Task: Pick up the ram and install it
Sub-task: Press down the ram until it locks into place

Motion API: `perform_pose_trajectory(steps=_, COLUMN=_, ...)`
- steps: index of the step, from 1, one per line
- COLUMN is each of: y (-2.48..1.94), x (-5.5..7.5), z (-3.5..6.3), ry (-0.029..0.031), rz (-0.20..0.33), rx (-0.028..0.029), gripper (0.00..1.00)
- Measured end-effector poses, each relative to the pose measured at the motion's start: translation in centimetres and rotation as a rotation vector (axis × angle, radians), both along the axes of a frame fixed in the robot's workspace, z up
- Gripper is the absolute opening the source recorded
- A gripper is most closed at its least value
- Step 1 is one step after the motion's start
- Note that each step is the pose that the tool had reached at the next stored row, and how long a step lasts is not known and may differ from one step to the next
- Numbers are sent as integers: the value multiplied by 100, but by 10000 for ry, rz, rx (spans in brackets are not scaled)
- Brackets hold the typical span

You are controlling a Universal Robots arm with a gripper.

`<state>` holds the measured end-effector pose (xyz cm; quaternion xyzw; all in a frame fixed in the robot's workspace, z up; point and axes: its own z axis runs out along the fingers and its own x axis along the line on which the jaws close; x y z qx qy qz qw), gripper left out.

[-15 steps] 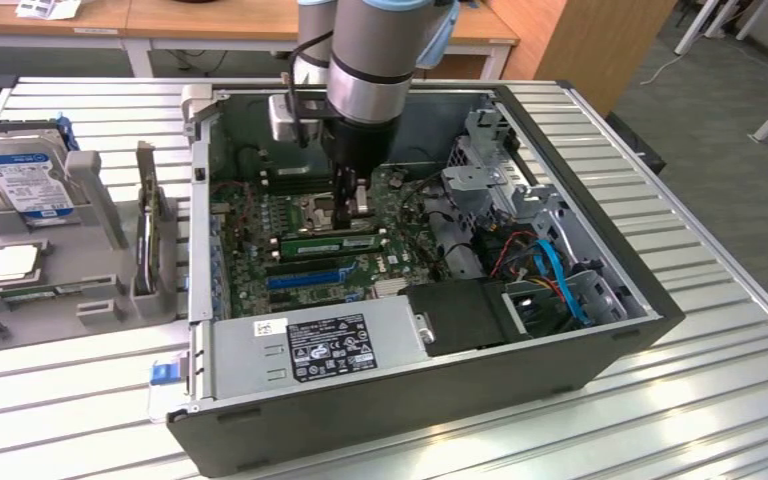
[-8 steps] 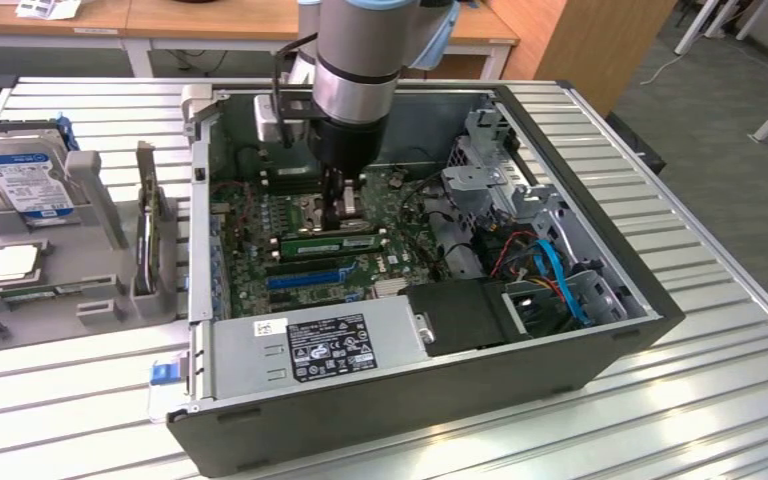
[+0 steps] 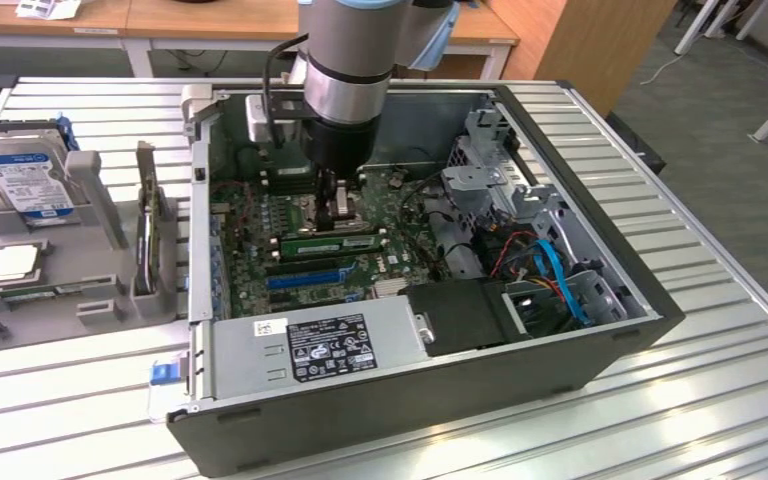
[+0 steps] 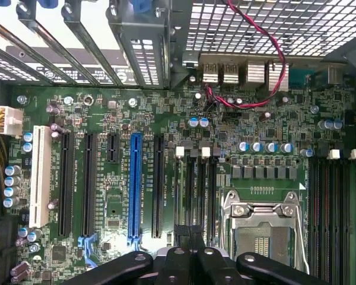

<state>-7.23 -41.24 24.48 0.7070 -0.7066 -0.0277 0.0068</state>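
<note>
We see the tool [image 4: 190,249] clenched and empty above the motherboard [image 4: 166,148]. The ram [image 3: 333,243] sits seated in the open computer case [image 3: 598,270].

Lab or workshop: open computer case [image 3: 424,300] on slatted metal bench [image 3: 704,400], wooden desks [image 3: 224,20] behind, grey floor.

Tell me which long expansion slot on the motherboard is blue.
The long blue plastic expansion slot in the wrist view, standing among the black slots with the white slot at the row's far end.
</note>
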Motion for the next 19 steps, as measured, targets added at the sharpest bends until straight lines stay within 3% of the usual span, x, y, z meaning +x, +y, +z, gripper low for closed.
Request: perform_pose_trajectory(steps=19, y=0, x=-33, z=-39, ry=-1, rz=-1, rx=1, gripper=10)
